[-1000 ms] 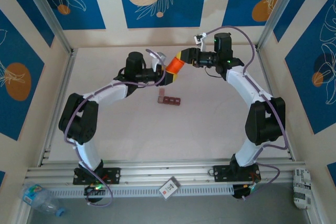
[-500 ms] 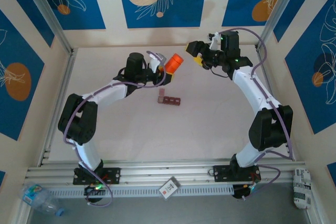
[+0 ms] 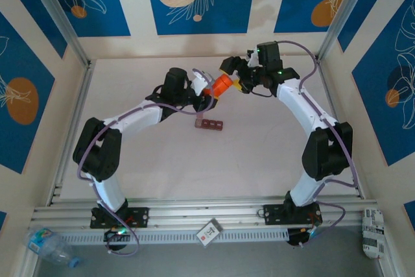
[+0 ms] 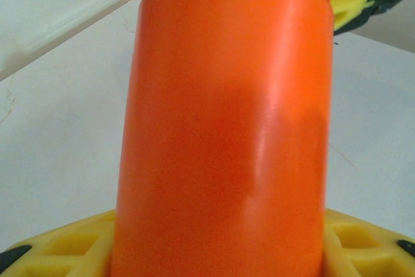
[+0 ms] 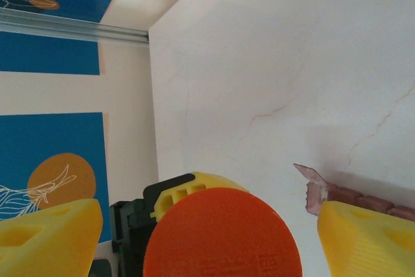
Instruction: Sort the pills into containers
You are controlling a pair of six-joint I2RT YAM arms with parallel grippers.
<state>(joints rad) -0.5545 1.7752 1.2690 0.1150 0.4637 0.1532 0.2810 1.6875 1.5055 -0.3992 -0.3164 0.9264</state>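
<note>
**Orange bottle gripped between the two arms**

The left jaws are clenched on the orange bottle, which is tilted with its cap end toward the right arm. The right jaws stand released, with yellow pads on either side of the cap and apart from it. The containers lie on the bench near the bottle, on its near side, with a flap raised at one end.

Orange bottle cut off by top and bottom edges in left wrist view, pads of the left tool mostly hidden behind it, containers partly covered by a finger of the right tool in right wrist view, their contents too small to tell.
</note>
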